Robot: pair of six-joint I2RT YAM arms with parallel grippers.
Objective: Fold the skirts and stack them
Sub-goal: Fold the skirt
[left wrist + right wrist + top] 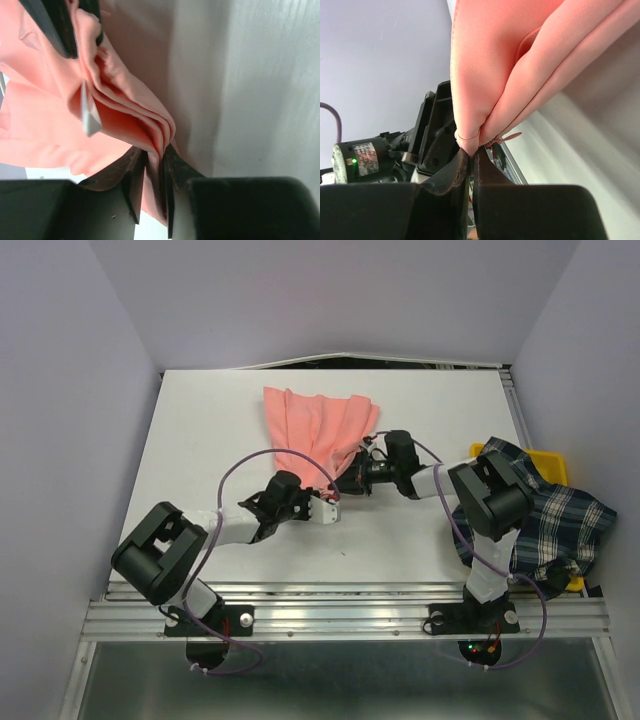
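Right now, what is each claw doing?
Left gripper: shut on the pink skirt.
Right gripper: shut on the same pink skirt.

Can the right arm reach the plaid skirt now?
Probably not yet: the right gripper has its jaws shut on the pink skirt. The plaid skirt lies on the yellow bin beside that arm's base.

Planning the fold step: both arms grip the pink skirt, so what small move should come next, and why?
Both jaws are shut on the pink skirt's near edge, its far part lying on the table. So probably open the right gripper to regrip while the left keeps hold.
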